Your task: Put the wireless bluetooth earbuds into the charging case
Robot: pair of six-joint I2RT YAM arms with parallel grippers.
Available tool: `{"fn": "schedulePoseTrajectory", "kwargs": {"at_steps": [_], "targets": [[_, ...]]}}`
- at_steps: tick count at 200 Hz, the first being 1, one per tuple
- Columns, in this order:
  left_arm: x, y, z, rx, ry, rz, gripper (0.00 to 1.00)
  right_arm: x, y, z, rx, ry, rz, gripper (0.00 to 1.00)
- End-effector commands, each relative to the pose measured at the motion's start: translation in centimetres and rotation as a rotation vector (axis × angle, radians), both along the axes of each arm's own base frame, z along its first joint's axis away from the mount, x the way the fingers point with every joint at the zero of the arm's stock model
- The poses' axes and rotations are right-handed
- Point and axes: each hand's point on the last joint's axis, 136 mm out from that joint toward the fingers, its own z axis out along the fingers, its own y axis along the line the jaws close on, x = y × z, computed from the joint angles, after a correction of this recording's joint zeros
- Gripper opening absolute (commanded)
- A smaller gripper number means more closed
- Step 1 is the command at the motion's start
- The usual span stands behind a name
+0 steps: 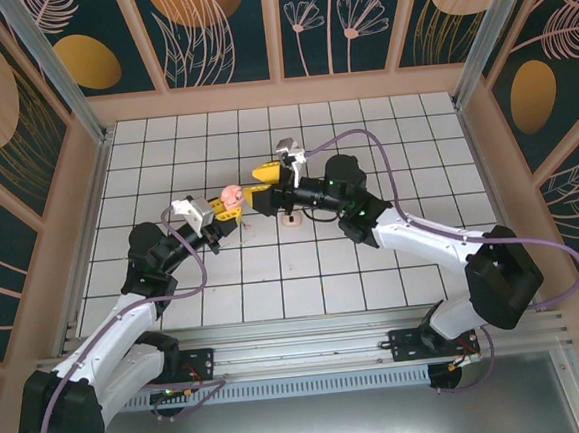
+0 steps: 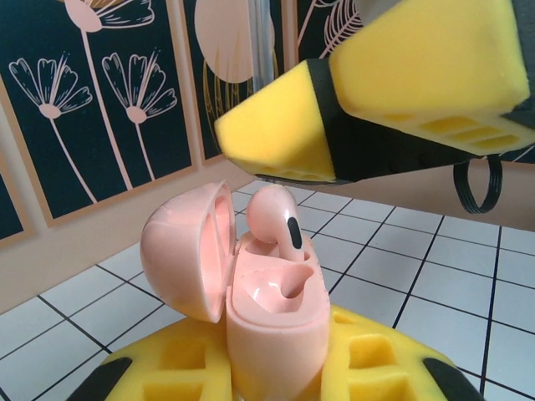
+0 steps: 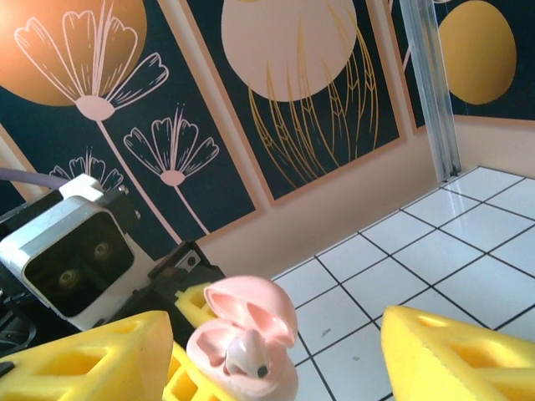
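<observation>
Pinching the smooth salmon-pink clamshell charging case between the yellow ribbed pads of my left gripper, I see one glossy pale earbud sitting inside; right gripper hangs spread.

White tiled floor with dark grout, dark teal wall panels printed with peach flowers, aluminium corner posts

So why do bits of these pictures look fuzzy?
Left wrist view: the case is sharp, the right gripper's fingers above it blur, too near the lens. Right wrist view: its own fingers are soft too. Top view: even light, all in focus.
</observation>
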Motion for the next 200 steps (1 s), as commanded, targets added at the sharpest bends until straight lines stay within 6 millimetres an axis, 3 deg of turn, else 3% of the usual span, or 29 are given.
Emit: {"fn": "schedulePoseTrajectory", "kwargs": {"at_steps": [1, 61, 104, 151, 180, 200], "targets": [[-0.5, -0.4, 1.6, -0.025, -0.05, -0.035, 0.08, 0.8, 0.7, 0.6, 0.01, -0.001, 0.005, 0.67], [-0.5, -0.4, 1.6, -0.022, -0.055, -0.033, 0.08, 2.5, 1.2, -3.7, -0.09, 0.093, -0.046, 0.65], [-0.4, -0.2, 1.7, -0.02, -0.059, -0.024, 0.08, 3.0, 0.9, -5.3, -0.141, 0.138, -0.079, 0.65], [-0.1, 0.0, 1.5, -0.02, -0.05, 0.002, 0.08, 2.2, 0.6, -3.0, -0.116, 0.102, -0.063, 0.64], [1.9, 1.4, 1.0, -0.068, 0.069, 0.13, 0.07, 1.8, -0.3, -0.2, -0.09, 0.075, -0.079, 0.64], [2.9, 2.5, -0.3, -0.107, 0.172, 0.221, 0.07, 2.9, -1.1, 0.0, -0.154, 0.128, -0.142, 0.64]]}}
